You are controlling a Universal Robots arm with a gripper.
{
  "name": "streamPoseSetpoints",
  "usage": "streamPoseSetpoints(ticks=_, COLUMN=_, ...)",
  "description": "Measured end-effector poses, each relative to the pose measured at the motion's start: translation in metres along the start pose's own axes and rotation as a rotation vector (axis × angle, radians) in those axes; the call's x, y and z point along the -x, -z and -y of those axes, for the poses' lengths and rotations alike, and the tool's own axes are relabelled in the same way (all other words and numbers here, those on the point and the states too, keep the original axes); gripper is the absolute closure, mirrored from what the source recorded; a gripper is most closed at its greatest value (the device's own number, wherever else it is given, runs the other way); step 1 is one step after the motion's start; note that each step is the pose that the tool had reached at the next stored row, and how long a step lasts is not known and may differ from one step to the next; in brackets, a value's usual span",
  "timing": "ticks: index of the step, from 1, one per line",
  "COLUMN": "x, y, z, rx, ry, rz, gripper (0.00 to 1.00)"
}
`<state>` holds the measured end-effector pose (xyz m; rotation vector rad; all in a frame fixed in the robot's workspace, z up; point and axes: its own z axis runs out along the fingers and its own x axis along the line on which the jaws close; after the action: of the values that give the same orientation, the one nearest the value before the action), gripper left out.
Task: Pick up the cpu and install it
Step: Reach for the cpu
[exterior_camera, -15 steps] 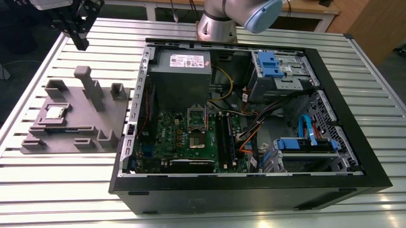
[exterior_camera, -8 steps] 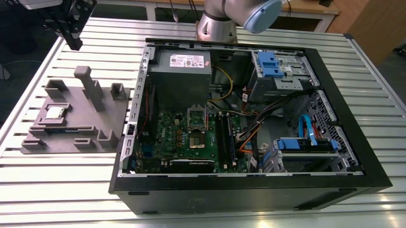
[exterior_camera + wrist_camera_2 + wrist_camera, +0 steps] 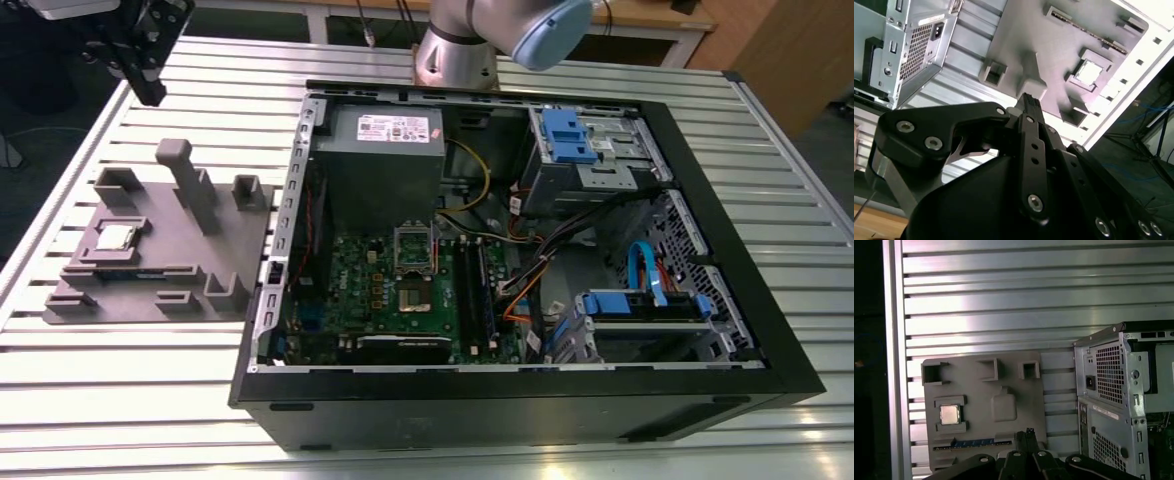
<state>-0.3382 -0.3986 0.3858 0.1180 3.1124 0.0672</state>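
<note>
Gripper (image 3: 147,88): held high above the slatted table (image 3: 134,400), well apart from the chip; in both wrist views the fingers are pressed together with nothing between them.
Cpu (image 3: 118,237): lying flat in a recess of the grey fixture (image 3: 200,265), beside the open computer case (image 3: 534,400); untouched.
Socket (image 3: 414,250): on the motherboard inside the case, well apart from the cpu.
Step in hand: judged to be the reach for the cpu.
Care needed: the fingers would have to be spread, centred over the chip, and closed squarely on its edges, with the chip kept level.

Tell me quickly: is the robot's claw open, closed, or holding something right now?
Claw: closed, holding nothing. It hangs above the grey holder, where the chip lies.
</note>
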Motion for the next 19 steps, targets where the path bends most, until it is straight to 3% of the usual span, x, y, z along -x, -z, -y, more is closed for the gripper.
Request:
streamPoseSetpoints(ticks=12, x=-0.0355, y=-0.0025, z=0.0028, rx=-0.0003, ry=0.0, rz=-0.0015, gripper=0.9)
streamPoseSetpoints(ticks=15, x=-0.043, y=-0.005, z=0.0035, rx=-0.0015, ry=0.0, rz=-0.009, gripper=0.9)
streamPoseSetpoints(ticks=19, x=-0.0482, y=-0.0093, z=0.0041, rx=-0.0064, ry=0.001, rz=-0.0254, gripper=0.9)
